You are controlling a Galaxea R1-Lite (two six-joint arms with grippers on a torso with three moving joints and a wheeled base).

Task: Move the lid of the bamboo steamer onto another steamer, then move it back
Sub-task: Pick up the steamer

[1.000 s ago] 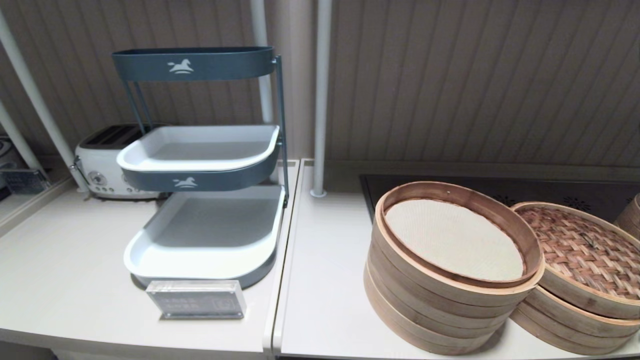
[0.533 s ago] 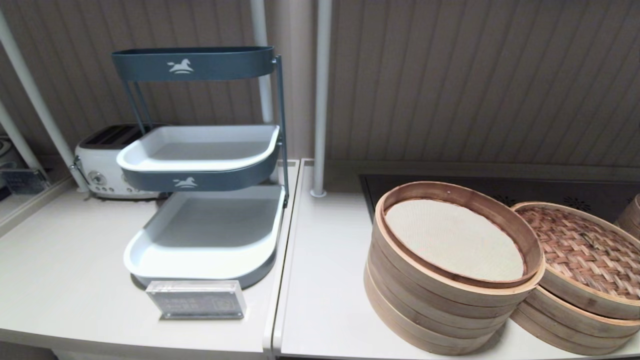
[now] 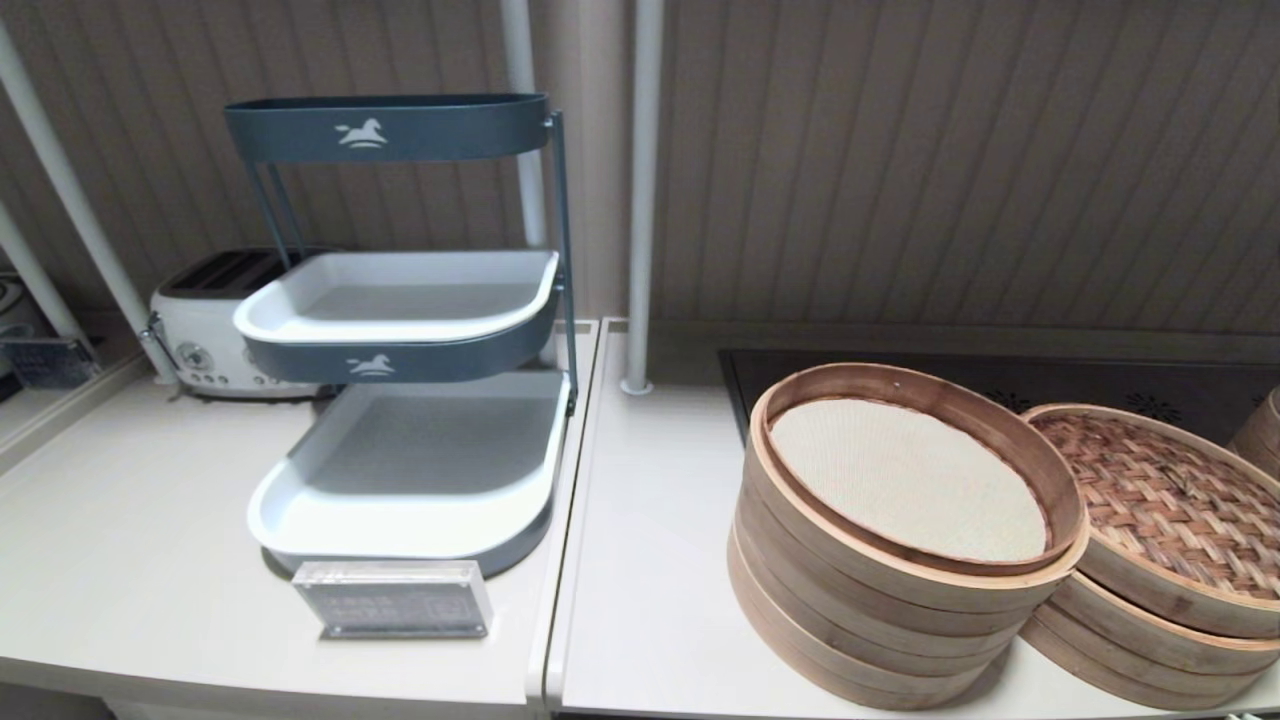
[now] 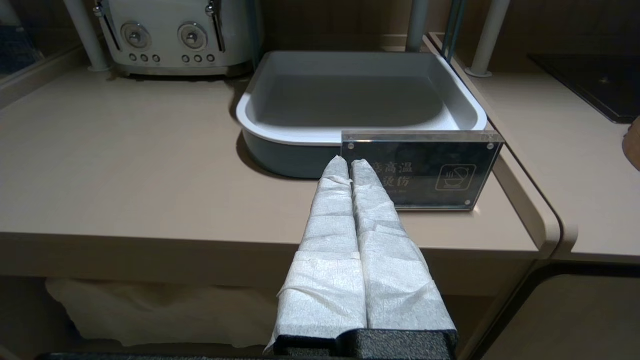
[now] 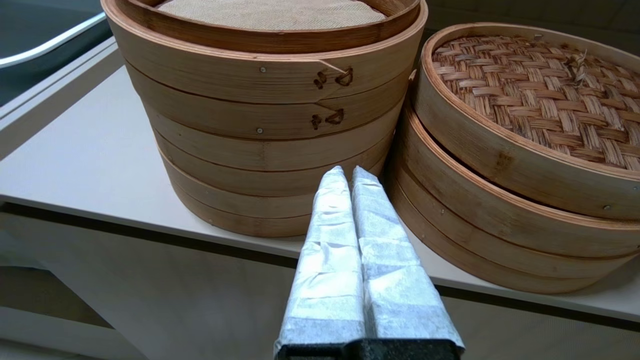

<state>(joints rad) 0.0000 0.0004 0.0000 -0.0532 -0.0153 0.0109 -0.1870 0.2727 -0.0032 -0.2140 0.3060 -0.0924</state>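
Bamboo steamer lid (image 3: 1170, 505) unmoved on another steamer (image 3: 1130, 640), both grippers (image 4: 350, 167) (image 5: 345, 175) closed, empty

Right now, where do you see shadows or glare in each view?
Head view: soft shadow inside the lower tray. Left wrist view: glare along the top edge of the acrylic sign, beyond the left hand. Right wrist view: dark shadow between the tall steamer stack and the bamboo steamer lid.

My left gripper (image 4: 350, 165) hangs just off the near edge of the bench (image 4: 125, 165), its wrapped fingers (image 4: 332, 240) pressed together and holding nothing. Past the tips stands a clear sign (image 4: 425, 170), with a grey tray (image 4: 350, 95) behind it. Farther back and to the left sits a white toaster (image 4: 170, 35).
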